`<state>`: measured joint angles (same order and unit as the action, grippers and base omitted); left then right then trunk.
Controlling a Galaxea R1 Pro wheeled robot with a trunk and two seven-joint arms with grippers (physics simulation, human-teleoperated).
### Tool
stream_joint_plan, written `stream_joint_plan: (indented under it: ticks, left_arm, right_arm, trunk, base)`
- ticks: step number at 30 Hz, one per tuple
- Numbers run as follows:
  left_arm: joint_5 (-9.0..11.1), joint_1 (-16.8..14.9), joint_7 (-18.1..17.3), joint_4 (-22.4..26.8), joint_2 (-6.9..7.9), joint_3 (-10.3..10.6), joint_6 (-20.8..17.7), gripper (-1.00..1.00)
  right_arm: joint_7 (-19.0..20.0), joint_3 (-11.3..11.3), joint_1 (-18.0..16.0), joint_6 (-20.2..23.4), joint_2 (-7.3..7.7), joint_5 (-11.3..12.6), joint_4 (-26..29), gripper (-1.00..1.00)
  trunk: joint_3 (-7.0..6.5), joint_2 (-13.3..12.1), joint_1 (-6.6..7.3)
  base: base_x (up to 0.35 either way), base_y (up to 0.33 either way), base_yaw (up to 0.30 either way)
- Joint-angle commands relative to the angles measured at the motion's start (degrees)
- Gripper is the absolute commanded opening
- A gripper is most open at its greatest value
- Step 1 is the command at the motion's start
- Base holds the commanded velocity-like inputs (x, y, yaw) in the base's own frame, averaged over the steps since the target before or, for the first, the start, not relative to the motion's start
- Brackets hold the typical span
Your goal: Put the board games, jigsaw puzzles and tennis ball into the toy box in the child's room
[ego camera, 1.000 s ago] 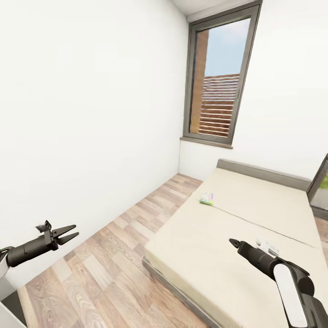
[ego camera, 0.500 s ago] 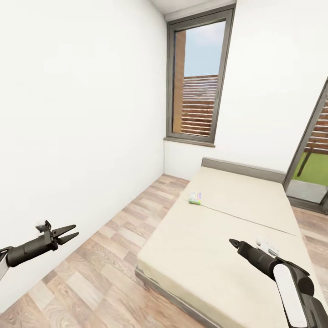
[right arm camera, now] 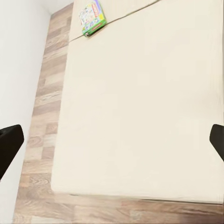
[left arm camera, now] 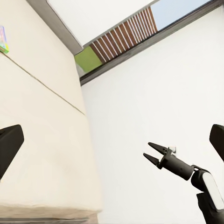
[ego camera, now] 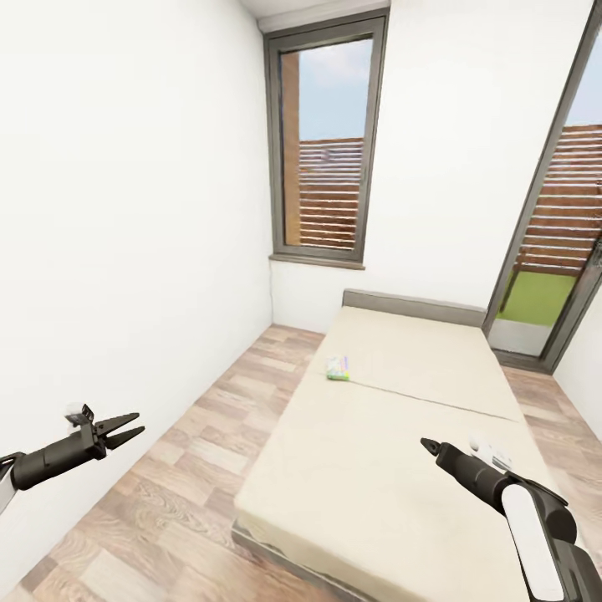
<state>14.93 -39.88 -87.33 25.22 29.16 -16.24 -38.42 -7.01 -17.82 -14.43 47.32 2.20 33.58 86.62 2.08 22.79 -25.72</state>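
Note:
A green board game (ego camera: pixel 338 368) lies flat near the left edge of the beige bed (ego camera: pixel 376 451), about halfway up it; it also shows as the colourful box (right arm camera: pixel 92 17) and as a sliver of box (left arm camera: pixel 3 39). The whitish thing over the bed's right side is part of my right arm. My left gripper (ego camera: pixel 127 431) hangs open over the floor by the left wall. Over the bed's near part my right gripper (ego camera: pixel 430 446) is open, as the gripper (left arm camera: pixel 155 154) with spread fingers confirms. Neither holds anything.
A white wall (ego camera: pixel 125 251) runs close along the left. A strip of wooden floor (ego camera: pixel 192 477) lies between it and the bed. A tall window (ego camera: pixel 326 150) stands behind the headboard, and a glass door (ego camera: pixel 552 251) at the right.
The whole view has swung, sliding the bed and window leftward and bringing the glass door into sight. Both grippers hold the same pose, and the board game has not moved.

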Motion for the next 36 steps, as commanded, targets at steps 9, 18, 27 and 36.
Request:
stream_joint_plan:
  ticks: [9,18,27,36]
  left_arm:
    - [0.0,0.0,-0.3,0.0,0.01,0.0,-0.6,1.0]
    - [0.0,0.0,-0.3,0.0,-0.05,0.0,-0.6,1.0]
    - [0.0,0.0,-0.3,0.0,-0.03,0.0,-0.6,1.0]
    - [0.0,0.0,-0.3,0.0,0.02,0.0,-0.6,1.0]
  right_arm:
    - [-0.6,0.0,-0.1,0.2,0.0,0.6,0.0,1.0]
    - [-0.6,0.0,-0.1,0.2,0.0,0.6,0.0,1.0]
    - [-0.6,0.0,-0.1,0.2,0.0,0.6,-0.1,1.0]
    - [-0.6,0.0,-0.1,0.1,0.0,0.7,-0.1,1.0]
  trunk:
    - [0.13,0.1,-0.07]
    - [0.13,0.1,-0.07]
    - [0.13,0.1,-0.07]
    - [0.13,0.1,-0.07]
  base:
    - [0.14,0.071,-0.28]
    - [0.007,0.003,-0.28]
    - [0.0,0.0,-0.28]
    - [0.0,0.086,-0.28]
